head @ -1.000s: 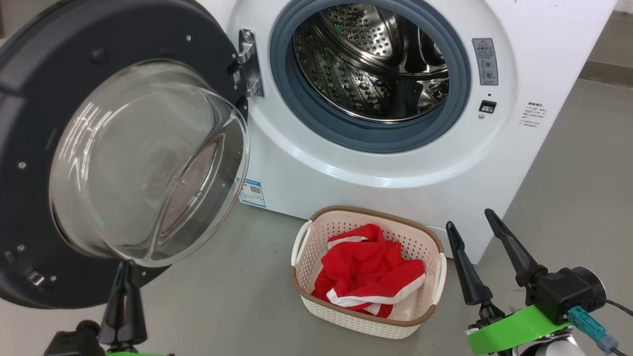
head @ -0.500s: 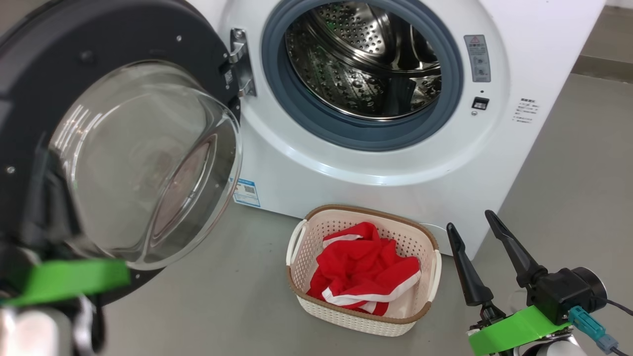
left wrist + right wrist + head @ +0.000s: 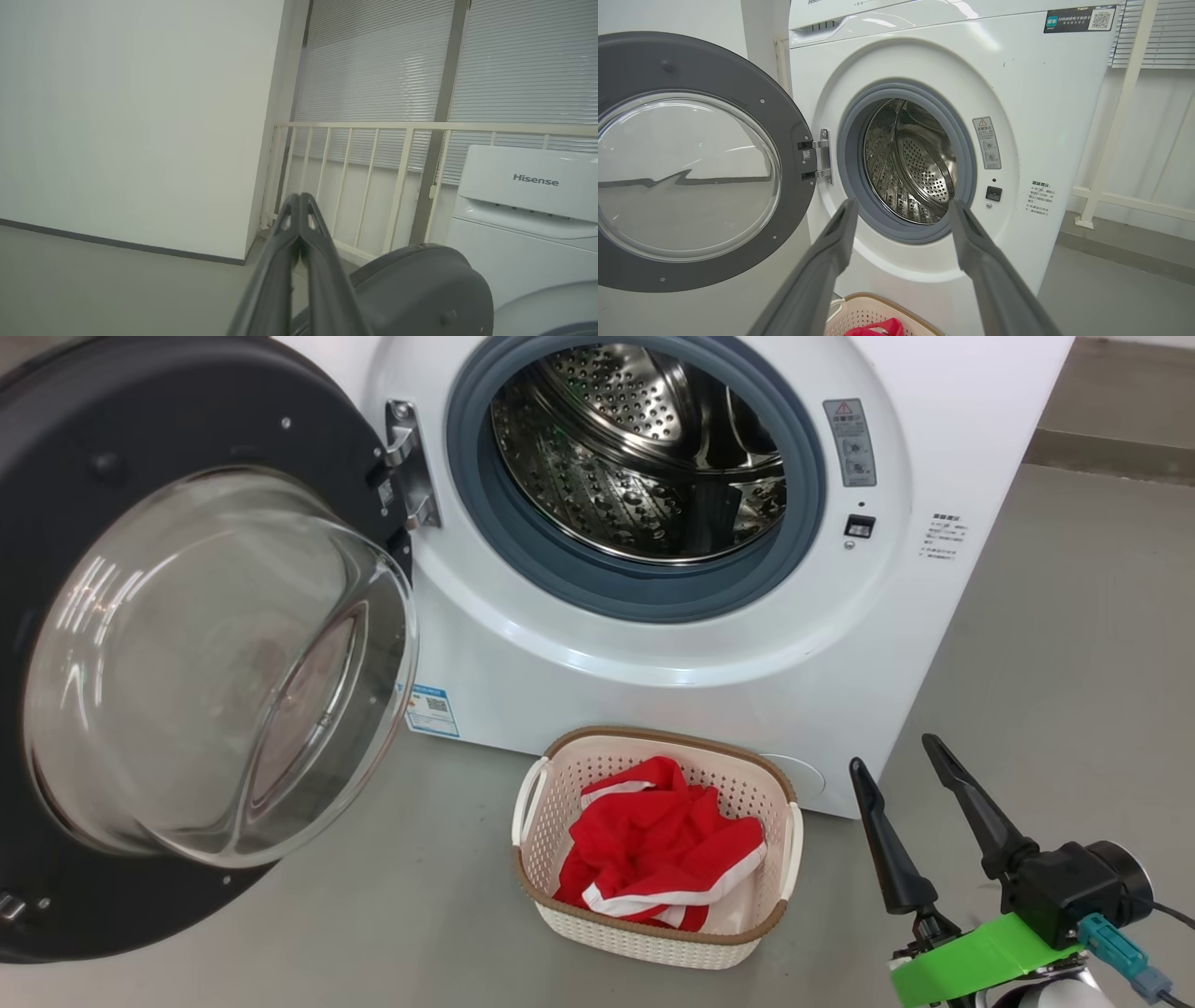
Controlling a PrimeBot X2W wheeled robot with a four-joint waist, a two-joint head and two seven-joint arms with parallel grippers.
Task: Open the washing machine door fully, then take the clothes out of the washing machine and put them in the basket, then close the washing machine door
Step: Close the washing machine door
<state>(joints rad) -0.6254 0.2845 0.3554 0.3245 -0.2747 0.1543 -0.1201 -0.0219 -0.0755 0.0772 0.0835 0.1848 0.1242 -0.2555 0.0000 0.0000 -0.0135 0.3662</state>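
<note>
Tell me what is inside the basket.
The basket holds the clothes, red with white trim. A bare pale patch shows at its near right corner; anything beneath the cloth is hidden.

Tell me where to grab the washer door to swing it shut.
Probably the wide black rim of the washing machine door, at the edge farthest from the hinge, coming from the robot's left. That edge gives most leverage; the glass bowl bulges, smooth and too wide to pinch. The shut left end effector is on the door's inner side.
</note>
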